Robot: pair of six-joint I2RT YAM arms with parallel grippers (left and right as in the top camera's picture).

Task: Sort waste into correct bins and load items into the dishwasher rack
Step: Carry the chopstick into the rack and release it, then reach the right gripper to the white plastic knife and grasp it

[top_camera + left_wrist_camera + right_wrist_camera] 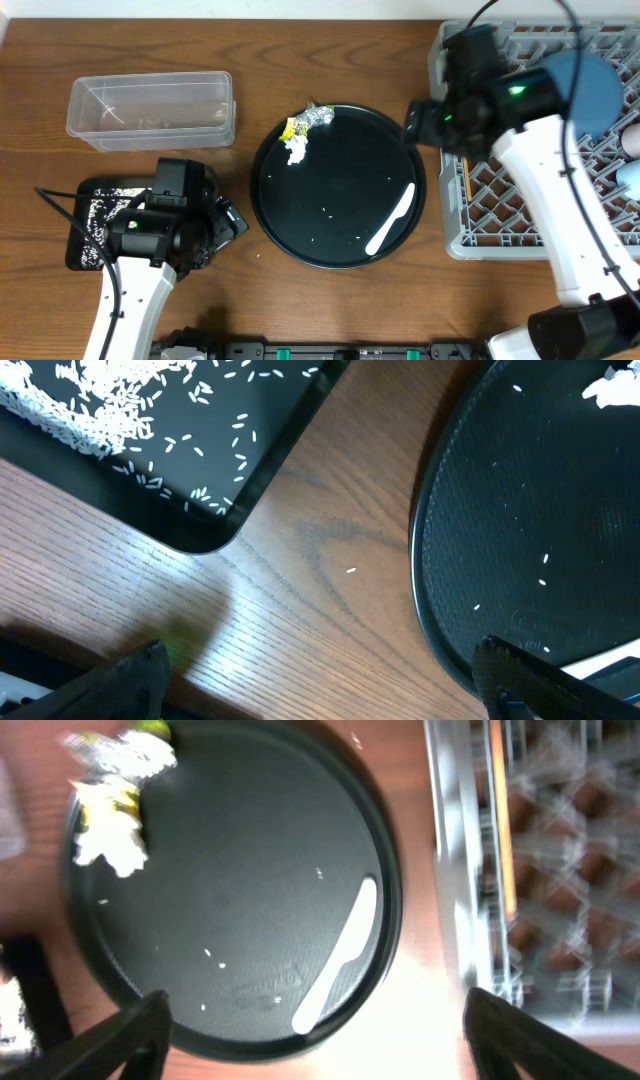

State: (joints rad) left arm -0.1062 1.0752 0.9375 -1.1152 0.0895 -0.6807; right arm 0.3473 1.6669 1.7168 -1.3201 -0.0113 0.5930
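From overhead, a clear plastic tub (150,110), rectangular with rounded corners, sits at the upper left of the wood-grain table (330,50). Below it the left arm (150,240) partly covers a shallow black rectangular tray (75,250) speckled with white rice grains (98,212). At centre lies a large round black tray (340,170) with a fine textured surface; at its upper-left rim crumpled silver foil (318,117), a yellow wrapper (291,129) and a white paper scrap (297,150) are bunched together, and a flat white knife (391,220) lies diagonally near its right rim. The grey lattice dishwasher rack (495,243) fills the right side, holding a dark blue plate (598,85) and wooden chopsticks (466,180) along its left edge; the right arm (530,140) reaches across it. In the left wrist view, the left gripper (320,690) stands wide open over bare wood between the rectangular tray's rounded corner and the round tray. In the right wrist view, somewhat blurred, the right gripper (320,1040) is spread wide with nothing between its fingers, above the round tray's edge near the knife.
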